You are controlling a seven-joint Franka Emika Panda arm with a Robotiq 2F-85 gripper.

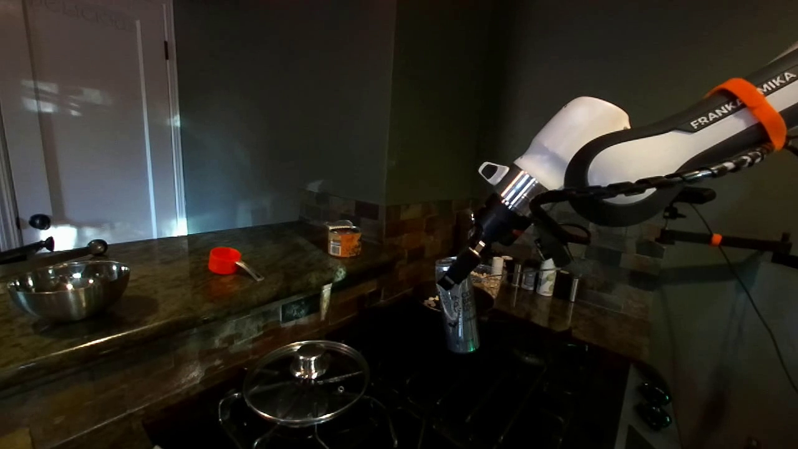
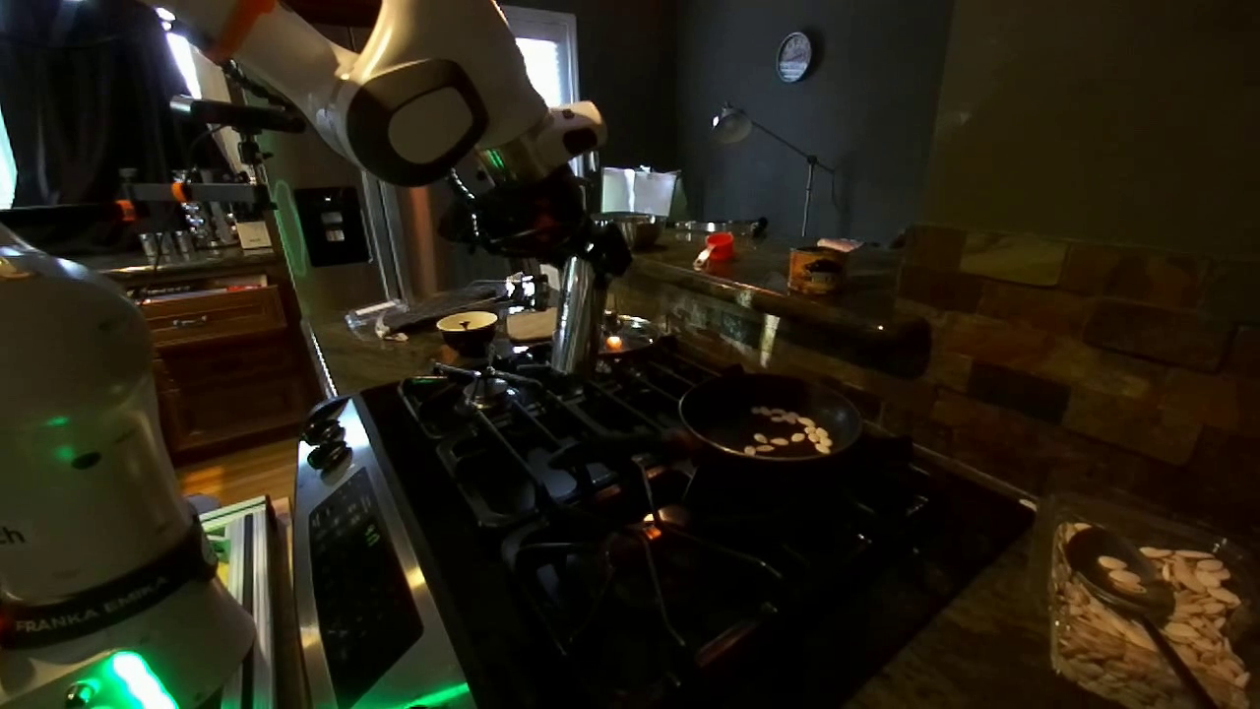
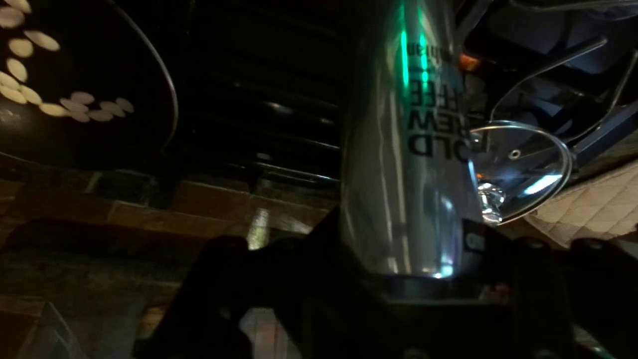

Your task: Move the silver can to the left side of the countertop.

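The silver can (image 1: 462, 318) is held, slightly tilted, by my gripper (image 1: 447, 279) over the black stove top. It also shows in an exterior view (image 2: 575, 320), beyond the frying pan. In the wrist view the can (image 3: 403, 149) stands between the dark fingers of my gripper (image 3: 411, 242), which touch it on both sides near its rimmed end. I cannot tell whether its lower end touches the stove grates. The countertop (image 1: 168, 293) is the raised dark stone ledge behind the stove, also in an exterior view (image 2: 679, 274).
On the countertop are a steel bowl (image 1: 68, 293), a red measuring cup (image 1: 224, 260) and an orange-labelled jar (image 1: 344, 242). A glass lid (image 1: 274, 393) and a frying pan (image 2: 714, 433) with seeds are on the stove. A seed container (image 2: 1152, 640) stands beside the stove.
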